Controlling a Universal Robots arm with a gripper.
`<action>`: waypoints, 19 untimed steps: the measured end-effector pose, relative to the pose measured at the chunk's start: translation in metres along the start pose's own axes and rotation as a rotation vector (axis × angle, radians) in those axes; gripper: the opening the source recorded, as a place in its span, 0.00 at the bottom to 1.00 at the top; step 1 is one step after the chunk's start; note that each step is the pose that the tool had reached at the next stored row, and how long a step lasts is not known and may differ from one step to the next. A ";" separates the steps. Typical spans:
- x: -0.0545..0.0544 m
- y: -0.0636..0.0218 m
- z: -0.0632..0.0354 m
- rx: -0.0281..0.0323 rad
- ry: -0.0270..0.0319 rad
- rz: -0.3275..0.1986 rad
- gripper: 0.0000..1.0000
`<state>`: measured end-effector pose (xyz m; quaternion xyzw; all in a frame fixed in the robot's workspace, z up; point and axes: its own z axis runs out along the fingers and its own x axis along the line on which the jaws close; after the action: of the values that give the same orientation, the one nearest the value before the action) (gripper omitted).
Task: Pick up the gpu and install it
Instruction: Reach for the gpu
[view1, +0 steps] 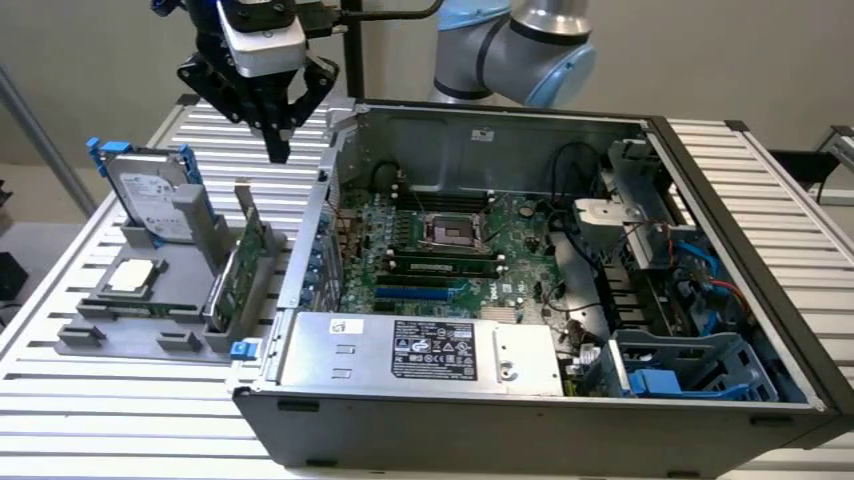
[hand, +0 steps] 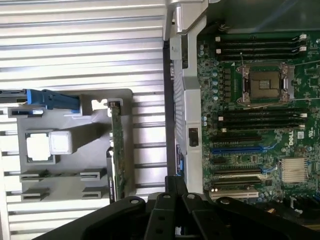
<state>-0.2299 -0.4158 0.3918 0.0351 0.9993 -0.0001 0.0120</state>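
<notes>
The gpu (view1: 238, 268) stands on edge in a grey holder (view1: 127, 335) on the slatted table, at the exterior view's left of the open computer case. It is a thin green card with a silver bracket at its upper end. In the wrist view the gpu (hand: 117, 150) shows edge-on. My gripper (view1: 278, 148) hangs above and behind the card, near the case's back corner, its black fingers shut with nothing between them. In the wrist view the gripper (hand: 175, 181) points down beside the case wall.
The holder also carries a silver hard drive with blue rails (view1: 151, 195) and a small square processor chip (view1: 134, 276). The open case (view1: 534, 400) shows the motherboard (view1: 441, 250) with a blue slot (hand: 237, 149), a power supply (view1: 427, 350) and cables.
</notes>
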 end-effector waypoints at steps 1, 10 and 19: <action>0.004 -0.0004 0.0000 0.0044 -0.0003 0.000 0.11; 0.046 -0.0036 0.0027 0.0359 -0.0025 -0.001 0.11; 0.076 -0.0057 0.0060 0.0368 -0.0027 -0.001 0.11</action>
<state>-0.3061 -0.4162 0.3840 0.0348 0.9991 -0.0186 0.0127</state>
